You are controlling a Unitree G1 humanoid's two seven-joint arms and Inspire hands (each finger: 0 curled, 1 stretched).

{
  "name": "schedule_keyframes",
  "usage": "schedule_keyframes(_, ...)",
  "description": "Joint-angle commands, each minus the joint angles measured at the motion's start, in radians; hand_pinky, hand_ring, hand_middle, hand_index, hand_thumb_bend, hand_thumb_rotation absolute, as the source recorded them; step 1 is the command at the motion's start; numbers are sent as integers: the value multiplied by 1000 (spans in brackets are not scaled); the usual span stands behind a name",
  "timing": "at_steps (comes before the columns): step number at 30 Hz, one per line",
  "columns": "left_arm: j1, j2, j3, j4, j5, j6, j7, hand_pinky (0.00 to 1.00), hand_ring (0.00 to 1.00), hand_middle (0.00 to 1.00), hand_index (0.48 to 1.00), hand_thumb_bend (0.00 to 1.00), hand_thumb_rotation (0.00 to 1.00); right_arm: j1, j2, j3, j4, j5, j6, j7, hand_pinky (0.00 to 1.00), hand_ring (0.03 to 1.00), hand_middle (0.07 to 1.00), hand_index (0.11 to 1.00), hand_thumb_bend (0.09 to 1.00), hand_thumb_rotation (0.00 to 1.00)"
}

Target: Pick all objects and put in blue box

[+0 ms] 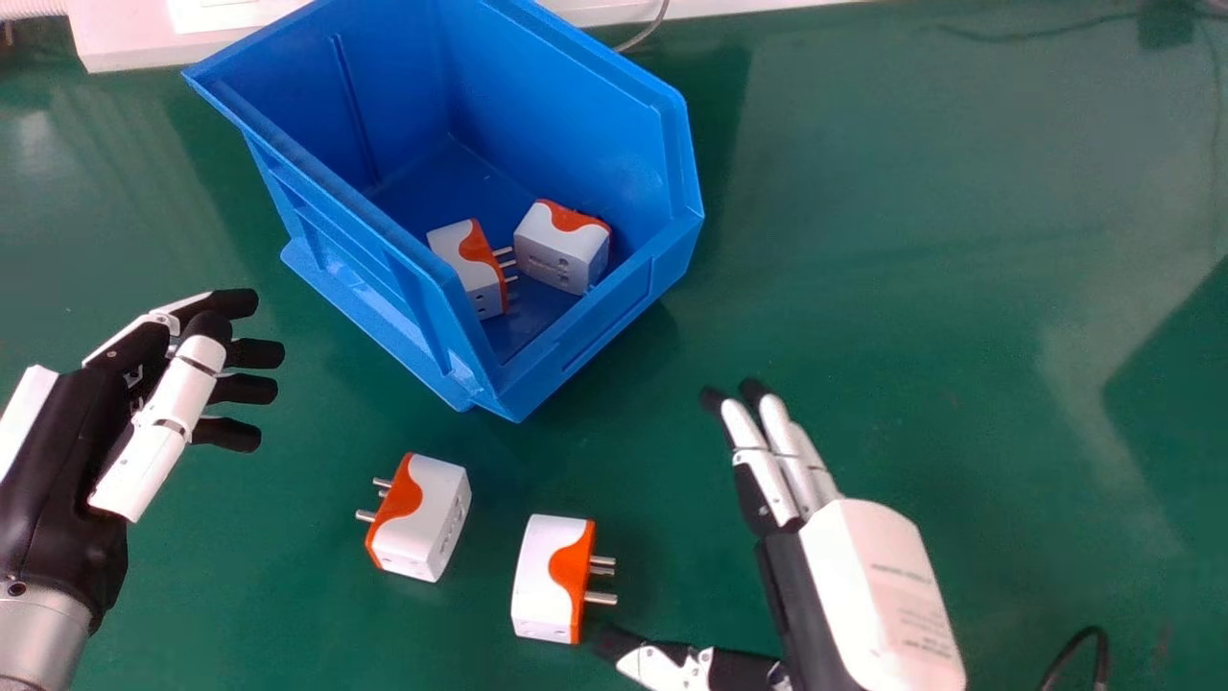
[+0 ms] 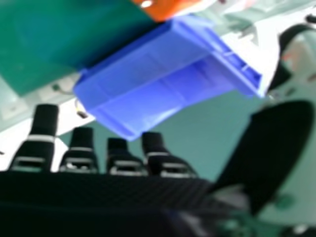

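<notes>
Right hand point(image 1: 878, 585): open, fingers straight and thumb extended to the side; nothing held. Small print on its white back cover, not legible. In the right hand view, the fingers point(image 2: 45, 118) point toward the box. Left hand point(image 1: 72, 461): open, fingers relaxed, thumb across in front of them; nothing held. Black cable point(image 1: 1079, 645): looped at the head view's lower right.

Right plug point(image 1: 542, 576): on the table point(image 1: 921, 269), prongs toward the right hand, its lower corner just beside the thumb tip; contact cannot be confirmed. Left plug point(image 1: 432, 513): on the table between the left hand and the right plug, prongs toward the left hand.

Box point(image 1: 597, 338): blue, open-topped, upright beyond both loose plugs. Two white-and-orange units lie inside: inner left plug point(image 1: 453, 248), prongs toward inner right plug point(image 1: 552, 251), whose side carries faint, illegible marks. White ledge point(image 1: 125, 38): behind the box.
</notes>
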Motion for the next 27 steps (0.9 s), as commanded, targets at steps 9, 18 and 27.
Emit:
schedule_keyframes(9,0,0,4,-39,-2,0,7,552,665,701,780,361,781,-94,9,57,74,-8,-2,78,782,917,966,931,542,434)
schedule_keyframes(18,-11,-2,0,-39,-2,9,13,555,667,703,782,356,787,-206,48,74,173,-2,35,135,754,892,954,916,569,423)
schedule_keyframes(27,-16,-5,-2,-42,-6,14,15,560,671,706,786,356,795,-281,63,74,237,15,90,211,731,876,946,903,568,394)
